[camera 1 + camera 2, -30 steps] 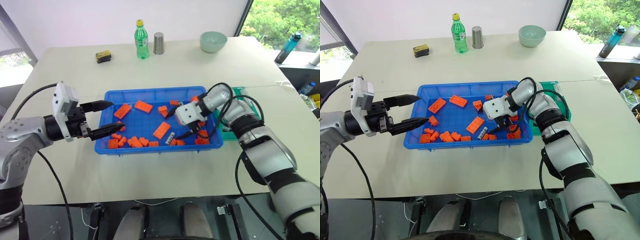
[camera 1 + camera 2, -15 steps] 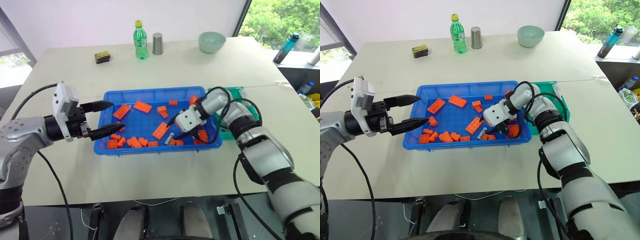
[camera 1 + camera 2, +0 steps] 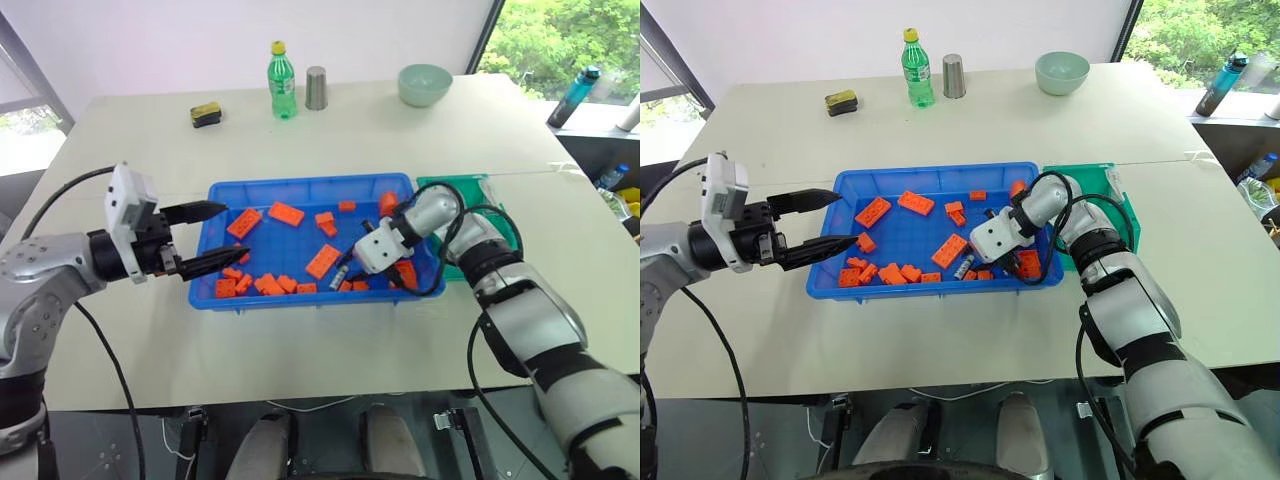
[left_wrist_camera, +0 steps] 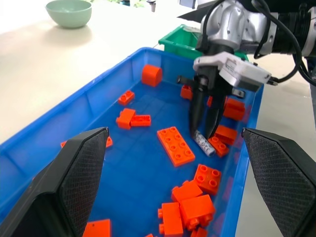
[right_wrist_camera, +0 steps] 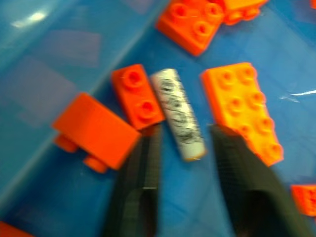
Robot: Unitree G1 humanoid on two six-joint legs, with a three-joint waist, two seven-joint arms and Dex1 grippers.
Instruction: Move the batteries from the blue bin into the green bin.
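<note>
One battery [image 5: 177,115] lies flat on the floor of the blue bin [image 3: 300,188], near its front wall, with a small orange brick [image 5: 137,96] touching one long side and a larger studded brick [image 5: 242,111] just beside the other. The right tool [image 4: 206,132] points steeply down at it, one black finger on each side of the cylinder's end, and the two are closing on the battery where it lies. More orange bricks [image 3: 286,212] are scattered over the bin floor. The green bin [image 3: 455,186] sits against the blue bin's right end. The left tool [image 3: 210,238] hovers at the blue bin's left edge with its fingers spread. A green bottle [image 3: 283,80], a metal cup [image 3: 317,87] and a pale bowl [image 3: 426,83] stand at the far side of the desk [image 3: 120,150].
</note>
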